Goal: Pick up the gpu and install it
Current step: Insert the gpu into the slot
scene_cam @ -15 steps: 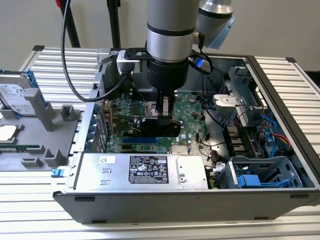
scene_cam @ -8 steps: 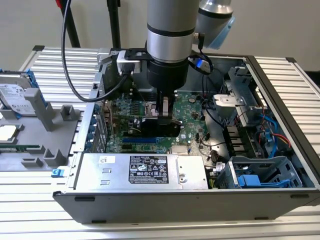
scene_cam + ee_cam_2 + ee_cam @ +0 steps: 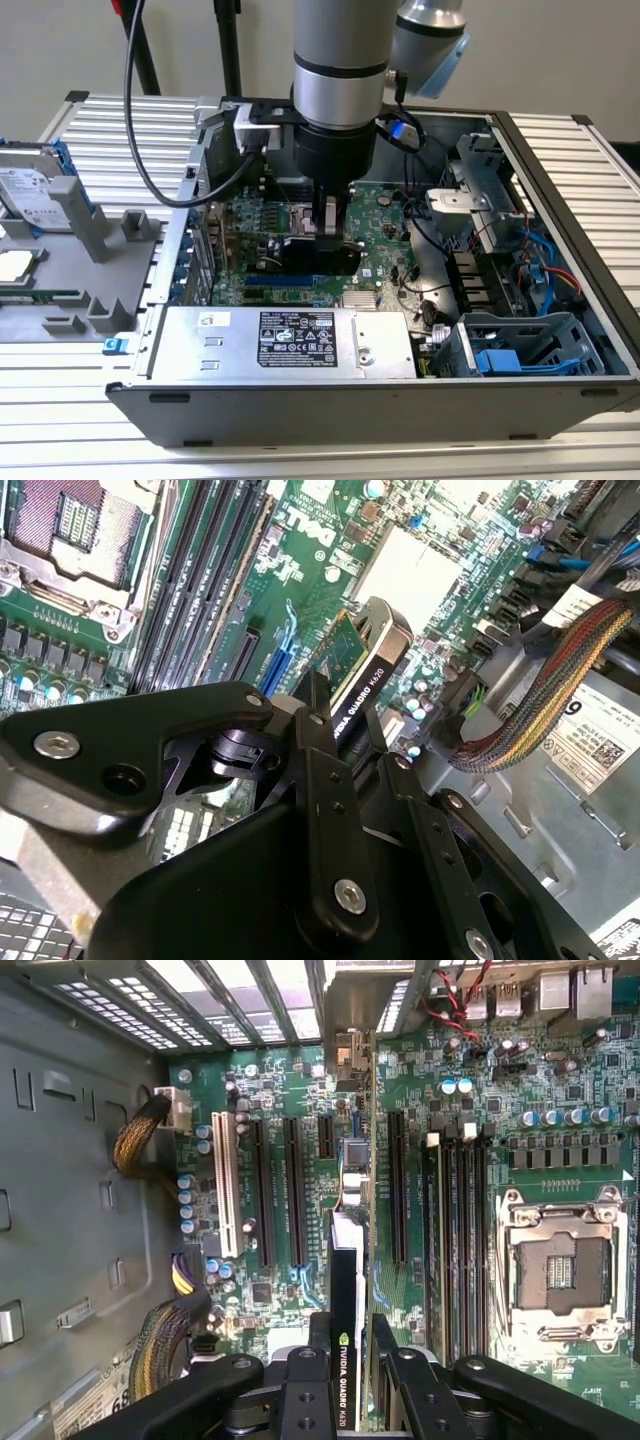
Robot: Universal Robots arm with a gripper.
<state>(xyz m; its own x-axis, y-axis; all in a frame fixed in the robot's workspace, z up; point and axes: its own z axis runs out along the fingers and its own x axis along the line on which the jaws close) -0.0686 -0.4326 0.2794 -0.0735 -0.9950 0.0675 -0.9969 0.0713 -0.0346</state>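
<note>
My gripper (image 3: 330, 222) is clamped on the gpu (image 3: 343, 1300), fingers (image 3: 308, 1385) pressed against both its faces. I hold the card on edge, just above the motherboard (image 3: 300, 1090) and in line with its slots. My arm (image 3: 340, 60) hangs straight down into the open case (image 3: 560, 200).
</note>
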